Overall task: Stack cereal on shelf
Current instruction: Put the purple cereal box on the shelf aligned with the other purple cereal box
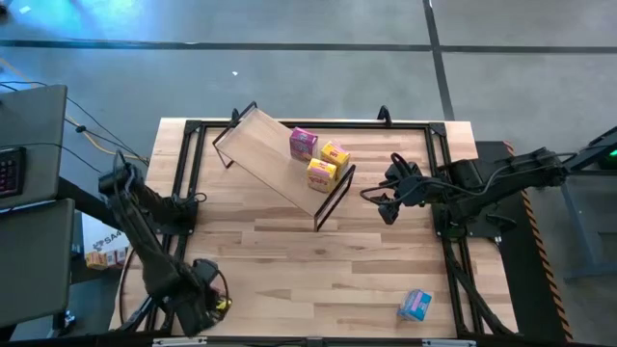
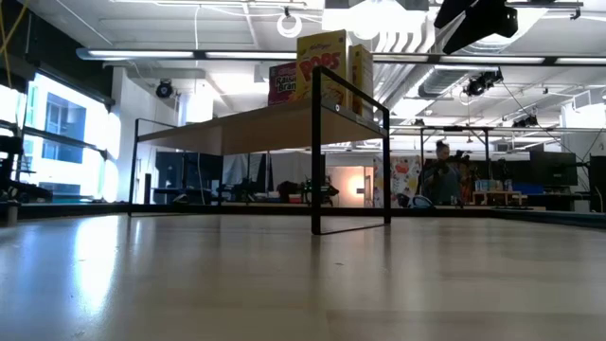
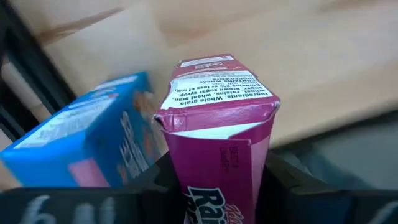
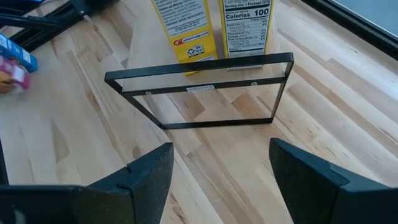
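- Cereal is split up: on the shelf point(image 1: 270, 154), toward its 4 o'clock end, stand one magenta box point(image 1: 303, 144) and two yellow boxes point(image 1: 329, 164); a light blue box point(image 1: 415, 306) lies on the table point(image 1: 318, 260) near 5 o'clock.
- Left gripper point(image 1: 207, 301), at the table's 7 o'clock corner, is clamped on a second magenta box point(image 3: 214, 140), one finger on each side wall; another blue box point(image 3: 87, 140) sits just beside it there.
- To do this step well, I judge the left arm should lift straight up clear of that blue neighbour, keep the box upright, then travel toward 1 o'clock and set it on bare board next to the standing magenta one.
- Right gripper point(image 4: 217, 174) hovers just off the shelf's 4 o'clock end, jaws wide apart, holding nothing, touching nothing; it faces the black end frame point(image 4: 205, 93).
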Tool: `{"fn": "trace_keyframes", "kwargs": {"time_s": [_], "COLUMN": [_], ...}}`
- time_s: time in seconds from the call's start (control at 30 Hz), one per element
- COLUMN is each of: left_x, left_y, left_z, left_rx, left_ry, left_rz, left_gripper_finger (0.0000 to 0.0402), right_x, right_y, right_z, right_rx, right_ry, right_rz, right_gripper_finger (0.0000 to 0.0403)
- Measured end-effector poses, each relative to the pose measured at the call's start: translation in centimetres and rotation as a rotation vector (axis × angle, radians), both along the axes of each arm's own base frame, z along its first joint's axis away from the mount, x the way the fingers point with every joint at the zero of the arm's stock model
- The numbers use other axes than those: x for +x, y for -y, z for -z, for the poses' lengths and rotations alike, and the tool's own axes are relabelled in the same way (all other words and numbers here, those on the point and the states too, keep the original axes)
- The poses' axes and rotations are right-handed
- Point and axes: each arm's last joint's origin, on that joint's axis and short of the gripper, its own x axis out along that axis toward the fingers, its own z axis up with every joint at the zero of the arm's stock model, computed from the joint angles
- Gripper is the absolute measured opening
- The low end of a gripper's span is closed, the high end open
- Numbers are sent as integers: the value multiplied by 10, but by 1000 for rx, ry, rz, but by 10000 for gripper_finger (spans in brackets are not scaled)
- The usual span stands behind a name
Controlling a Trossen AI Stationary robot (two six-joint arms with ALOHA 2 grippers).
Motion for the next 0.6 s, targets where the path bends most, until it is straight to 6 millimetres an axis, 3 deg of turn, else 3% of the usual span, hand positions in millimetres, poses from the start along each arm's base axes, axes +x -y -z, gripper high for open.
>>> {"fn": "trace_keyframes", "kwargs": {"time_s": [0.17, 0.4, 0.5, 0.6], "left_x": [-3, -20, -24, -19], "left_y": [-35, -139, -179, -206], "left_z": [-54, -133, -154, -167], "left_rx": [-46, 129, 250, 378], "left_ry": [201, 482, 541, 590], "left_rz": [50, 58, 68, 141], "left_gripper_finger": [113, 117, 117, 117], "right_x": [0, 0, 0, 0], "right_y": [0, 0, 0, 0], "right_z": [0, 0, 0, 0], "right_rx": [-10, -20, -4, 25], "right_ry": [-5, -8, 1, 13], "right_rz": [-11, -19, 3, 34], "right_gripper_finger": [256, 256, 256, 256]}}
